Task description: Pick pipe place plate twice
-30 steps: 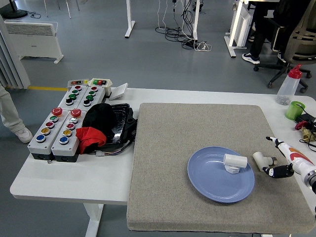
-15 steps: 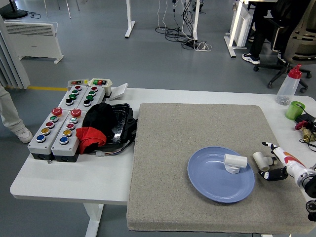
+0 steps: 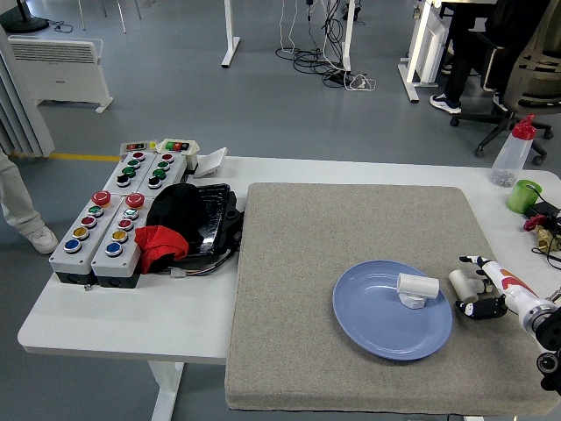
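While one white pipe piece (image 3: 415, 288) already lies on the blue plate (image 3: 368, 329), the right hand (image 3: 484, 288) has crept left over the last second, from just right of the second pipe piece (image 3: 463, 285) to close around it. Its white finger now sits on the far side of that piece and its dark fingers (image 3: 480, 309) on the near side, spread around it but, as far as can be seen, not yet clamped. That suggests the first placing is done and the second grasp is about to happen. The second pipe piece stands on the grey mat (image 3: 307, 263), just right of the plate's rim. No left hand is in view.

The mat covers the right part of the white table (image 3: 114, 320). To its left sit button boxes (image 3: 96, 232) and a black and red bundle (image 3: 171, 224). At the far right stand a spray bottle (image 3: 511, 153) and a green cup (image 3: 524, 196). Beyond the table is grey floor with cables and desk legs.
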{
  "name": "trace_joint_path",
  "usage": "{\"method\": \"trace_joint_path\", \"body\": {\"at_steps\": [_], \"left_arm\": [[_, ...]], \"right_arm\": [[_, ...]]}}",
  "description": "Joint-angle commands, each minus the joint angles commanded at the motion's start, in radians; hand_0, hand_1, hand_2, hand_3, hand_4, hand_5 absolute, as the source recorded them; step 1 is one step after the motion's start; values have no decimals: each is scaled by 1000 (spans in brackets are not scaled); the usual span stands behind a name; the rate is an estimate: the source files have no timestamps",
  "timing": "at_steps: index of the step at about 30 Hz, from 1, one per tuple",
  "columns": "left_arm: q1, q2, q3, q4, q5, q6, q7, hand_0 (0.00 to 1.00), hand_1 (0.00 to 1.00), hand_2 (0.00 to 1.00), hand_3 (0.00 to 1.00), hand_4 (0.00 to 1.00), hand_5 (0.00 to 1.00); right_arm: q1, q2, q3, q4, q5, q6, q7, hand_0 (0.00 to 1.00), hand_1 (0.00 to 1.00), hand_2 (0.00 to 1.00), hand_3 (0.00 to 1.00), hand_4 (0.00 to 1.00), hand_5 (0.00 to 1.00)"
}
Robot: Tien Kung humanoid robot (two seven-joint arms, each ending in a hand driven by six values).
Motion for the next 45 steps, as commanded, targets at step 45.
{"method": "trace_joint_path", "body": {"at_steps": [45], "left_arm": [[-13, 1, 5, 4, -8, -1, -9, 582, 577, 588, 487, 409, 998]], "right_arm": [[-82, -105, 26, 473, -4, -32, 16, 513, 563, 597, 636, 509, 81]]}}
